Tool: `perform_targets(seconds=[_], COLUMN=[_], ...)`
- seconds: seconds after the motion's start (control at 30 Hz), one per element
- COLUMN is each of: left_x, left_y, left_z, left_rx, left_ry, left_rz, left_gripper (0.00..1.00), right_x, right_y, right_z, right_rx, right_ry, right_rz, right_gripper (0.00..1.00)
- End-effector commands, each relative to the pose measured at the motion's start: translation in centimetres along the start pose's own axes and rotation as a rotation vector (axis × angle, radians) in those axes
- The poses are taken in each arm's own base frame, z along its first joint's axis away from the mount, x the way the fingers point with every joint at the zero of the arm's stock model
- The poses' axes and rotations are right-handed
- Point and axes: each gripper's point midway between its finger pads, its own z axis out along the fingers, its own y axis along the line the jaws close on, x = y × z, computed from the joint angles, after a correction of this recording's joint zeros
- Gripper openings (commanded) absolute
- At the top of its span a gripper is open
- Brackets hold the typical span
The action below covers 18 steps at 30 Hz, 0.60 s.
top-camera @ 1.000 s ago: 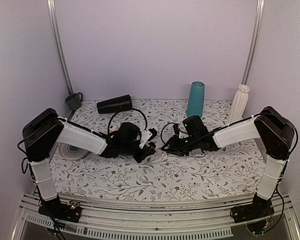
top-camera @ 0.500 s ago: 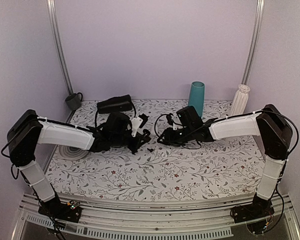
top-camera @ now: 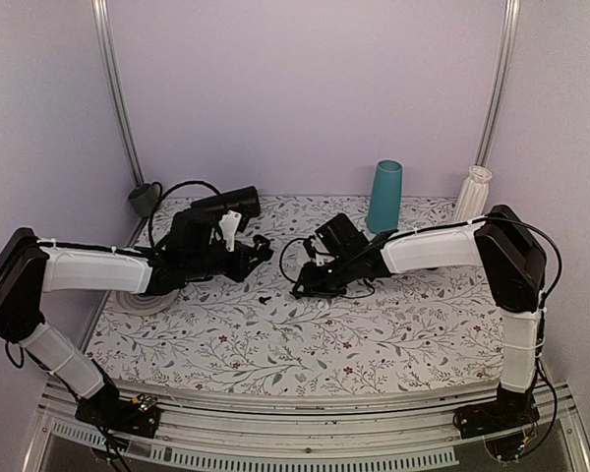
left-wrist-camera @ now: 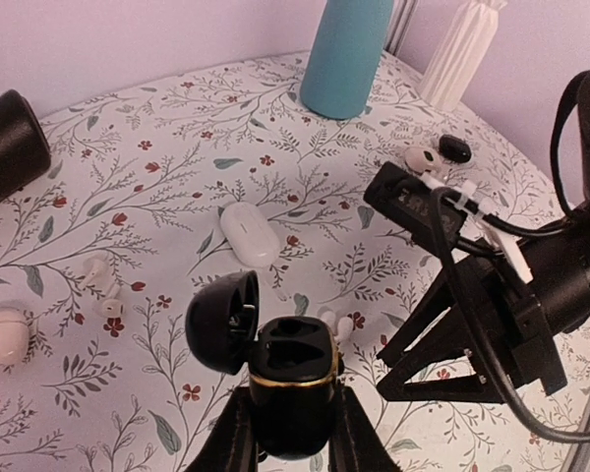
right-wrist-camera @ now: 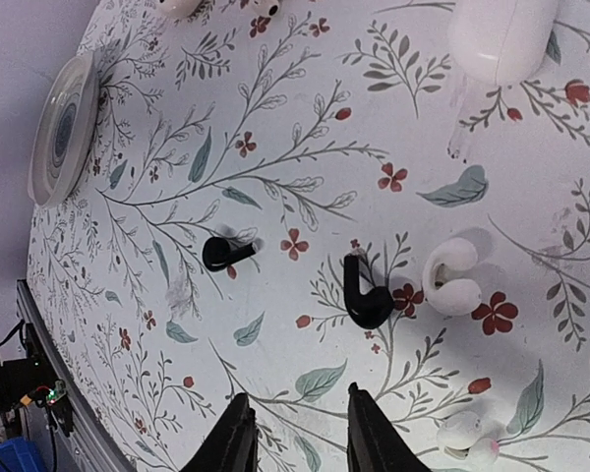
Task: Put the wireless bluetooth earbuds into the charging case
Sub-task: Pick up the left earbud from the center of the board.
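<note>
The black charging case point(left-wrist-camera: 291, 379) has its lid point(left-wrist-camera: 221, 321) hinged open to the left, and both sockets look empty. My left gripper point(left-wrist-camera: 291, 433) is shut on its body and holds it upright above the table, as also shows in the top view point(top-camera: 257, 250). Two black earbuds lie on the floral cloth, one point(right-wrist-camera: 226, 253) to the left and one point(right-wrist-camera: 365, 295) beside a white clip-shaped bud point(right-wrist-camera: 452, 278). My right gripper point(right-wrist-camera: 301, 441) hovers just short of them, open, with nothing between its fingers. In the top view only one earbud point(top-camera: 264, 297) shows.
A white oval case point(left-wrist-camera: 249, 232) and loose white earbuds point(left-wrist-camera: 99, 279) lie on the cloth. A teal cup point(top-camera: 384, 196), a white ribbed vase point(top-camera: 471, 202), a black cylinder point(top-camera: 232, 202) and a dark mug point(top-camera: 144, 199) line the back. A round coaster point(right-wrist-camera: 63, 128) sits at the left.
Both arms have swung left, the left one also toward the back. The left gripper carried the open case up and away. The right gripper moved left to hover near the black earbuds.
</note>
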Motion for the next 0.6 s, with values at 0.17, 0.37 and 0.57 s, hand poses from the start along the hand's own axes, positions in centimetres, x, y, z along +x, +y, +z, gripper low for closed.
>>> perform_targets(seconds=[0.17, 0.37, 0.57], left_x=[-2.5, -3.1, -3.2], left_y=[-0.3, -0.2, -0.2], left_z=[-1.6, -2.1, -2.3], left_rx=[0.062, 0.061, 0.066], left_ry=[-0.089, -0.110, -0.113], left_rz=[-0.013, -0.014, -0.015], left_gripper=[0.00, 0.00, 0.00], right_x=[1.0, 1.4, 0.4], right_y=[0.1, -1.0, -1.6], right_z=[1.9, 2.5, 2.7], right_rx=[-0.035, -0.039, -0.046], right_ry=[0.024, 0.039, 0.021], right_rz=[0.167, 0.224, 0.252], right_gripper=[0.33, 0.35, 0.38])
